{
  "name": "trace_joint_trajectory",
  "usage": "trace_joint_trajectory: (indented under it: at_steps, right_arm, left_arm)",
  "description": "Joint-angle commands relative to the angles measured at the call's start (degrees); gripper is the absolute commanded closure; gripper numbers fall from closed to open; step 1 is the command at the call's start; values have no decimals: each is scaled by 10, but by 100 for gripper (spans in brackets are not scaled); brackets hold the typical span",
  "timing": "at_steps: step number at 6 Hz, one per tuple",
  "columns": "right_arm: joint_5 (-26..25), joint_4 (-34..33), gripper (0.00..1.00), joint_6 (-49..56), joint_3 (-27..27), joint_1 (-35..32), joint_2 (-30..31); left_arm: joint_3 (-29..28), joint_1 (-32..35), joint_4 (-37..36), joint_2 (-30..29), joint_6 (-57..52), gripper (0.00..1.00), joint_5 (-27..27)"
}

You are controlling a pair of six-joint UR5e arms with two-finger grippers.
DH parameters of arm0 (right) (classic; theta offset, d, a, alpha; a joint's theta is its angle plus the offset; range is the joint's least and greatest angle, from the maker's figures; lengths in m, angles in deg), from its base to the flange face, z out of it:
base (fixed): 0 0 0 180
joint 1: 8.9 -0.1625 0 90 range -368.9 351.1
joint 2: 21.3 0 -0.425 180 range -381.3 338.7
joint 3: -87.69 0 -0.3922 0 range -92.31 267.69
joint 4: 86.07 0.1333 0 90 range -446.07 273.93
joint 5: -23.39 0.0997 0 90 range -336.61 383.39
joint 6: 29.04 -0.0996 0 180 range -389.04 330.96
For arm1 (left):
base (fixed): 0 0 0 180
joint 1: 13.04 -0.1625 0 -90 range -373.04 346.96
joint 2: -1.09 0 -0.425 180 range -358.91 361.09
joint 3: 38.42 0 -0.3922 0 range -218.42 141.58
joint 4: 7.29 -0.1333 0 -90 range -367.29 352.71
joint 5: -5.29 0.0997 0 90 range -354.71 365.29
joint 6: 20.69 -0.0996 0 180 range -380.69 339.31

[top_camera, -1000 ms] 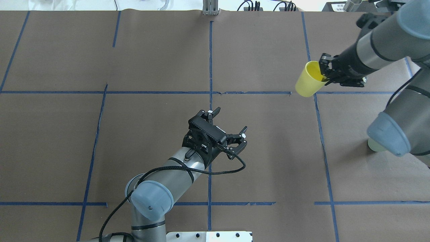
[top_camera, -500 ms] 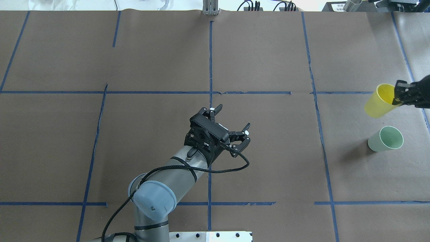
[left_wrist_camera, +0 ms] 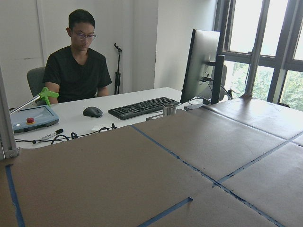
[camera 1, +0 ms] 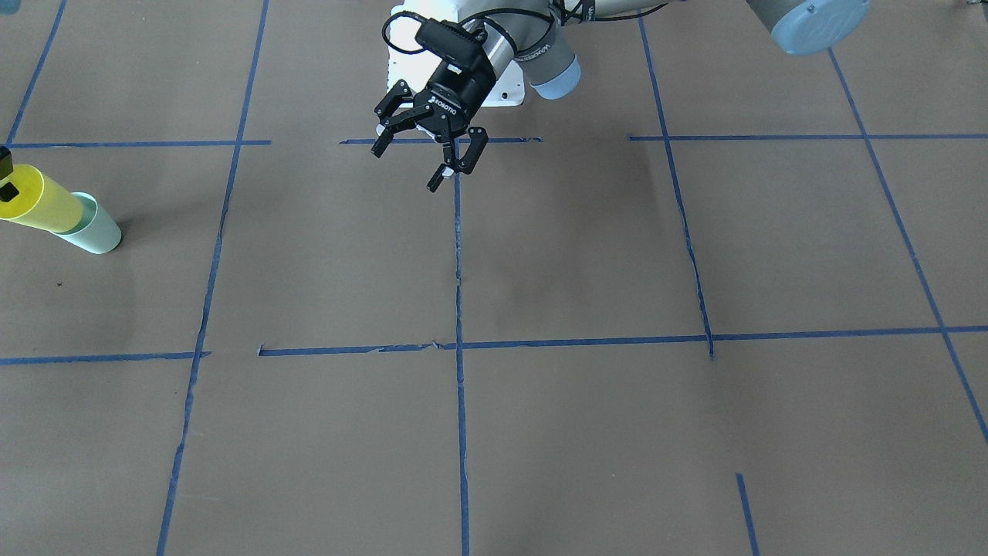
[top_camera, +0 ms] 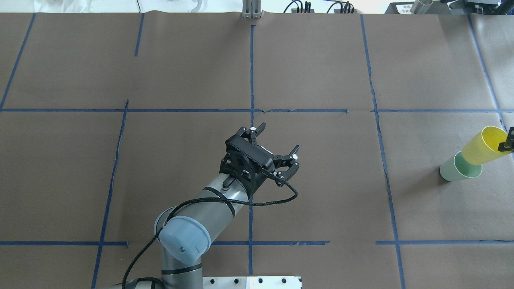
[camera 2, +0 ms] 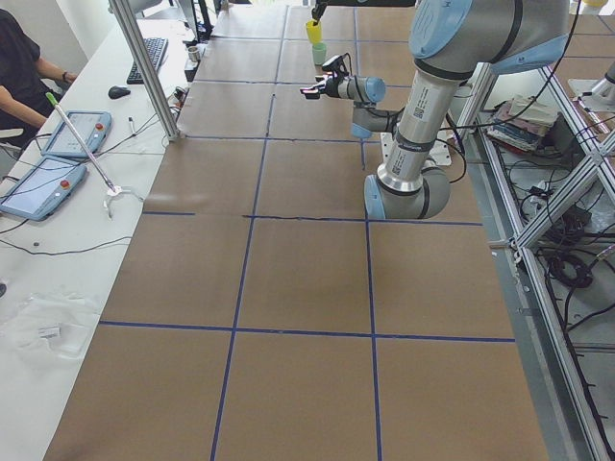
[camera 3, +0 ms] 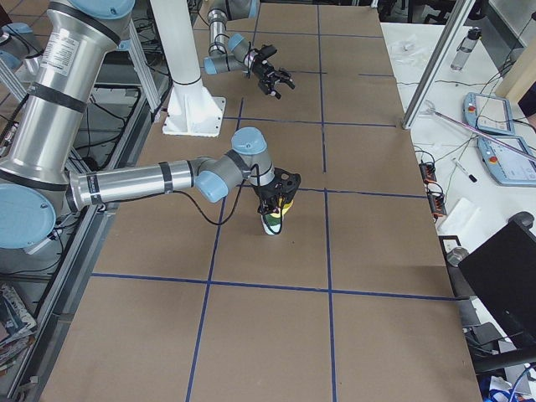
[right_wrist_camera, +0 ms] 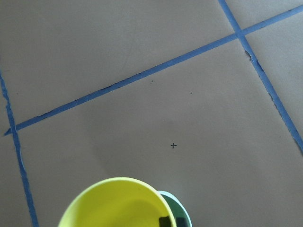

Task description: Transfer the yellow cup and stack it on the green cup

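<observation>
Left pincer (top_camera: 278, 145) hovers above mid-worktop (top_camera: 321, 200), fingers apart, holding nothing. At far right, green cup (top_camera: 450, 171) stands on the worktop. Yellow cup (top_camera: 480, 150) has its base just above the green cup and is tilted. Right pincer (top_camera: 506, 143) is clamped on the yellow cup's rim.

Your overhead camera sits behind the robot, high up, looking forward and down on the table (top_camera: 321, 60). Your front-facing camera opposes it, looking steeply down. Both share the left gripper (top_camera: 278, 140) at mid-table and the yellow cup (top_camera: 482, 148) at one edge. Your two end cameras look along the table from opposite ends, set wide. Your left wrist camera looks nearly level across the table toward a desk (left_wrist_camera: 142, 93). Your right wrist camera looks down, close onto the yellow cup's rim.
</observation>
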Motion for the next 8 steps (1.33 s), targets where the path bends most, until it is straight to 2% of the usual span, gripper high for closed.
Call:
trace_joint_trajectory:
  at_steps: [1,4,5,6,7,8]
  right_arm:
    - [-6,7,100,-2,-8,10,-1]
    - [-6,6,98,5,-19,35,-1]
    - [-6,6,65,8,-22,34,0]
    - [-7,6,9,8,-23,36,-1]
    - [-9,6,0,8,-23,35,-2]
    - [-7,6,0,12,-21,34,-13]
  left_arm:
    - [-2,0,0,0,0,0,0]
    - [-3,0,0,0,0,0,0]
    - [-2,0,0,-1,0,0,0]
    - [1,0,0,-4,0,0,-1]
    - [7,3,-2,-4,0,0,-1]
    - [34,11,-16,-3,0,1,-2]
